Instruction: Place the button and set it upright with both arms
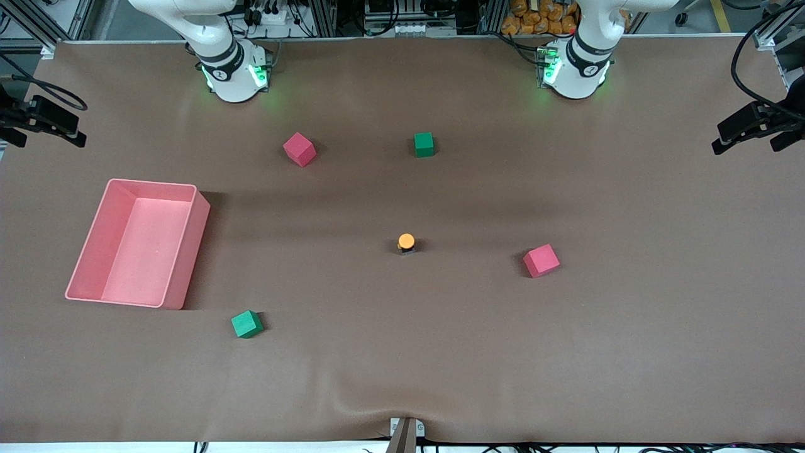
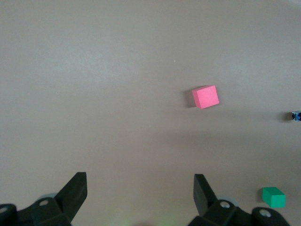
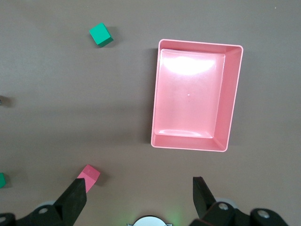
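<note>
The button (image 1: 406, 242) stands upright mid-table, its orange cap on top of its black body. It shows only at the edge of the left wrist view (image 2: 296, 116) and of the right wrist view (image 3: 1, 100). Both arms are held out to the sides of their green-lit bases, the left arm (image 1: 585, 50) and the right arm (image 1: 220, 53), and wait there. My left gripper (image 2: 140, 182) is open and empty, high over bare table. My right gripper (image 3: 138, 185) is open and empty, high over the table. Both grippers show in the front view.
A pink bin (image 1: 179, 251) (image 3: 233, 94) lies toward the right arm's end. Red cubes (image 1: 299, 149) (image 1: 541, 260) and green cubes (image 1: 424, 144) (image 1: 246, 324) are scattered about. The left wrist view shows a red cube (image 2: 205, 97) and a green cube (image 2: 273, 197).
</note>
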Controlling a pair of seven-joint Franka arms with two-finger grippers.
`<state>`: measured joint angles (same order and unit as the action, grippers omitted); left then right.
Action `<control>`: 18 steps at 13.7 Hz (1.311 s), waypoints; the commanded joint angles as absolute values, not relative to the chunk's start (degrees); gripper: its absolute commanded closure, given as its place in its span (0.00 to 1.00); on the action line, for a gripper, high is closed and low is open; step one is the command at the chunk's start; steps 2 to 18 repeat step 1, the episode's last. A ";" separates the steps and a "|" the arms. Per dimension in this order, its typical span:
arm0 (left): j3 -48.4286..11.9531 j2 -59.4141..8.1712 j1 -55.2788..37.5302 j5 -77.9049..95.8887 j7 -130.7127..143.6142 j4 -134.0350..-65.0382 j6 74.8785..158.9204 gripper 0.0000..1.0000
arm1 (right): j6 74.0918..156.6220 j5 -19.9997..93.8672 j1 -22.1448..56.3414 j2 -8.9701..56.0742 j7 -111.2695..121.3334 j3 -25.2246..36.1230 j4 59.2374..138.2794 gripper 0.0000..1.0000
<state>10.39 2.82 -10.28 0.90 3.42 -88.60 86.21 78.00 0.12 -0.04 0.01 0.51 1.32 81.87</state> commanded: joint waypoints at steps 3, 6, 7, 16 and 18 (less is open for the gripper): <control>10.20 3.78 -10.55 -0.44 3.69 -88.95 85.61 0.00 | 77.52 -0.09 -0.09 -0.26 -0.53 1.23 81.74 0.00; 10.20 3.78 -10.55 -0.44 3.69 -88.95 85.61 0.00 | 77.52 -0.09 -0.09 -0.26 -0.53 1.23 81.74 0.00; 10.20 3.78 -10.55 -0.44 3.69 -88.95 85.61 0.00 | 77.52 -0.09 -0.09 -0.26 -0.53 1.23 81.74 0.00; 10.20 3.78 -10.55 -0.44 3.69 -88.95 85.61 0.00 | 77.52 -0.09 -0.09 -0.26 -0.53 1.23 81.74 0.00; 10.20 3.78 -10.55 -0.44 3.69 -88.95 85.61 0.00 | 77.52 -0.09 -0.09 -0.26 -0.53 1.23 81.74 0.00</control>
